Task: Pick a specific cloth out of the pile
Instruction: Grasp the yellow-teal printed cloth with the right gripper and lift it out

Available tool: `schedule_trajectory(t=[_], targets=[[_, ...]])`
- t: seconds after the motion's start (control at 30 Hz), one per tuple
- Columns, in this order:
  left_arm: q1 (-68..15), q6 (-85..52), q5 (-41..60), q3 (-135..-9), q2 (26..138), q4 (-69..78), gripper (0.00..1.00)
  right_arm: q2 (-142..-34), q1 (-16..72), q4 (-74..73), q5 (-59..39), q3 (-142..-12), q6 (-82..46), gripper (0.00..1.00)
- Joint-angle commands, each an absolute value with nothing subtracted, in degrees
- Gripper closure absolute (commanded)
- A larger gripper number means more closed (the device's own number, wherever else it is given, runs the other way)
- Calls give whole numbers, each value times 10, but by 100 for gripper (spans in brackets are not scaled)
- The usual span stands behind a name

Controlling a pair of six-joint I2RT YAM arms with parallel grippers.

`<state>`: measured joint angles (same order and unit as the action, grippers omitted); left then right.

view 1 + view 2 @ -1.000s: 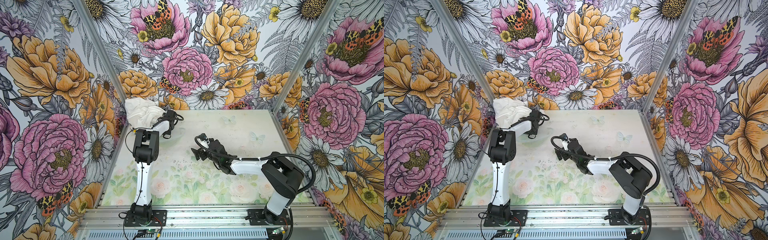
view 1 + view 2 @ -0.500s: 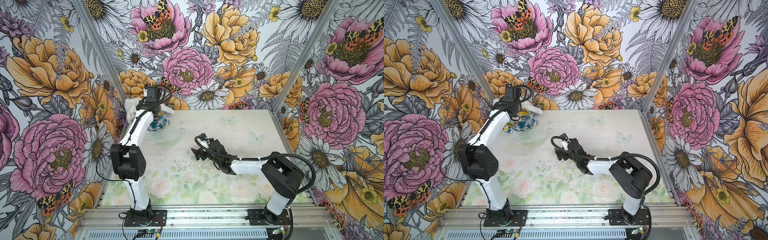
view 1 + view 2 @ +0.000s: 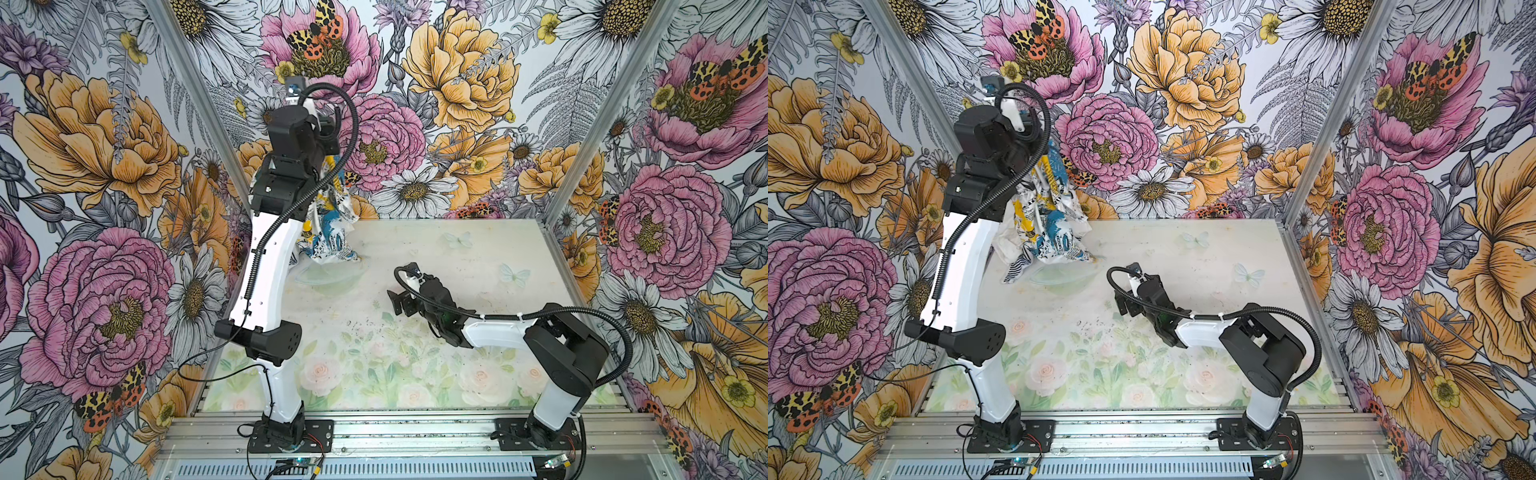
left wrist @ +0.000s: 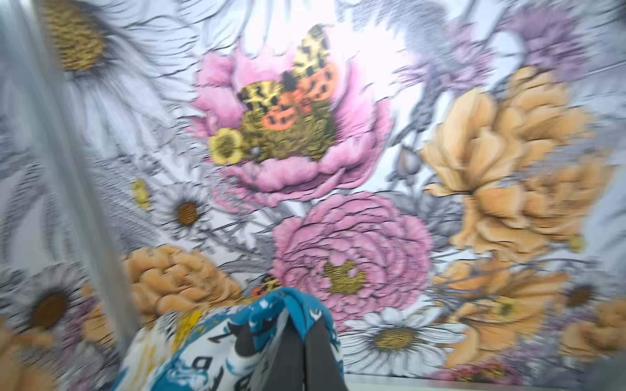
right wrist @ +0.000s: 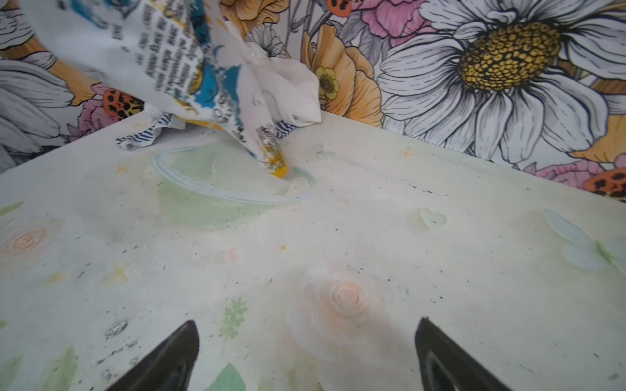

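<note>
The cloth (image 3: 1050, 224), white with blue, yellow and black print, hangs from my raised left gripper (image 4: 304, 335) at the far left corner. Its lower end trails on the table (image 5: 276, 162). The two dark fingers (image 4: 289, 358) are shut together, with blue folds of the cloth (image 4: 267, 308) draped over their tips. In both top views the wrist hides the jaws. The pile lies under the hanging cloth: a plain white cloth (image 5: 284, 98) and a striped one (image 5: 140, 137). My right gripper (image 3: 397, 301) rests low near the table's middle, open (image 5: 305, 352) and holding nothing.
A faint round shape is printed on the table just in front of the pile, and the hanging cloth's tip hangs at its edge. Flowered walls close the back and both sides. The table (image 3: 457, 374) carries a pale flower print.
My left arm has swung up from the pile to high above the corner, lifting the printed cloth out of it. The right arm has not moved.
</note>
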<state>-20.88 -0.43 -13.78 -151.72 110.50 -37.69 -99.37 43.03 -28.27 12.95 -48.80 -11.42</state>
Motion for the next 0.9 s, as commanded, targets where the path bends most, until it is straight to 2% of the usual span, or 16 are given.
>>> schedule_trajectory(t=[0.0, 0.13, 0.3, 0.33, 0.4, 0.43, 0.5, 0.53, 0.57, 0.73, 0.87], targets=[[-278, 14, 35, -1552, 1158, -336, 100, -958, 379, -265, 190, -472, -196, 1], [-349, 26, 72, -1547, 1189, -252, 100, -918, 355, -265, 232, -436, -228, 1], [-385, 47, -7, -1536, 1235, -187, 99, -868, 355, -297, 281, -391, -231, 2], [-386, 56, -35, -1530, 1241, -186, 89, -859, 355, -307, 284, -381, -227, 2], [-385, 78, -89, -1500, 1245, -190, 87, -841, 355, -325, 290, -366, -219, 2], [-385, 91, -124, -1473, 1242, -192, 72, -834, 355, -326, 293, -363, -217, 2], [-384, 113, -176, -1411, 1224, -205, 29, -830, 355, -323, 296, -363, -214, 2], [-384, 124, -195, -1365, 1206, -207, 12, -831, 355, -321, 297, -365, -213, 2], [-384, 134, -205, -1323, 1187, -206, 2, -833, 354, -319, 297, -367, -213, 2], [-369, 162, -204, -1074, 1055, -201, 1, -859, 354, -289, 299, -389, -219, 2], [-337, 167, -83, -905, 921, -230, 1, -900, 344, -197, 299, -448, -237, 2]])
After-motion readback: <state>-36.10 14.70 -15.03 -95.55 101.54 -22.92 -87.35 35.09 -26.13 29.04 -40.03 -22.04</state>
